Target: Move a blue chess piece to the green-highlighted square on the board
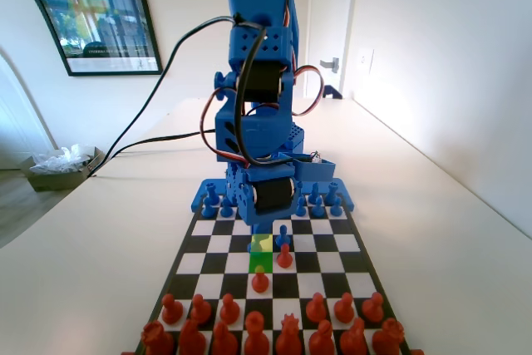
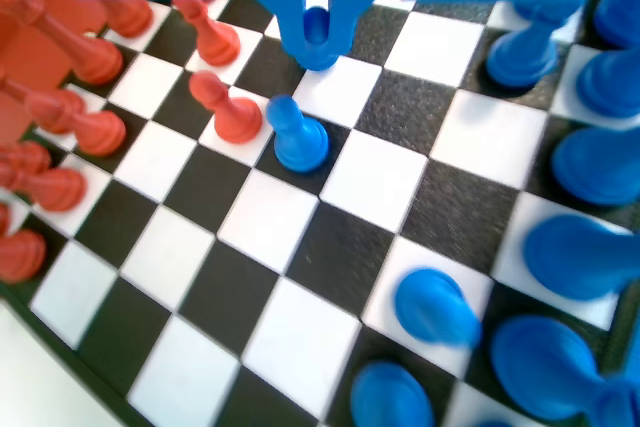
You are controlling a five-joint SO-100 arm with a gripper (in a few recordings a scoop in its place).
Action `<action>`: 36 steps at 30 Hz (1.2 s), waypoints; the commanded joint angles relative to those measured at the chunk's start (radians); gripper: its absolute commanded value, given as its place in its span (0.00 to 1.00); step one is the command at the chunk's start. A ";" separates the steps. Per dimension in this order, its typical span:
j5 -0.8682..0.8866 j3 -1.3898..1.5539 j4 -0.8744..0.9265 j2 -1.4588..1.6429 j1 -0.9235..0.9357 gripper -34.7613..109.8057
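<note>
I see the small blue plastic pawn (image 2: pixel 317 25) with its round head pinched between the two jaws of the blue gripper (image 2: pixel 318 47), which is low over the pale yellow-green cell (image 1: pixel 262 243), just far of the solid green-highlighted square (image 1: pixel 260 261). The hold is only on the round head, so I fear the pawn can slip or tilt. If I carry it too far towards the near end, it can knock over the red pawn (image 1: pixel 260 280) just beyond the green square, and the plain blue pawn (image 1: pixel 283 237) stands close on the right in the fixed view.

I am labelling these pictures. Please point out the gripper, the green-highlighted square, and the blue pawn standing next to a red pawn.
gripper (image 2: pixel 318 39): wrist view, between its fingertips, closed on a blue chess piece.
green-highlighted square (image 1: pixel 260 260): fixed view, bare centre of the cell.
blue pawn (image 2: pixel 298 137): wrist view, on its body.
</note>
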 commanded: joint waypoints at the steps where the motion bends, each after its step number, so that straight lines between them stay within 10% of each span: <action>1: 0.014 -0.091 0.084 0.023 0.008 0.25; 36: -0.048 -0.192 0.124 -0.110 -0.055 0.27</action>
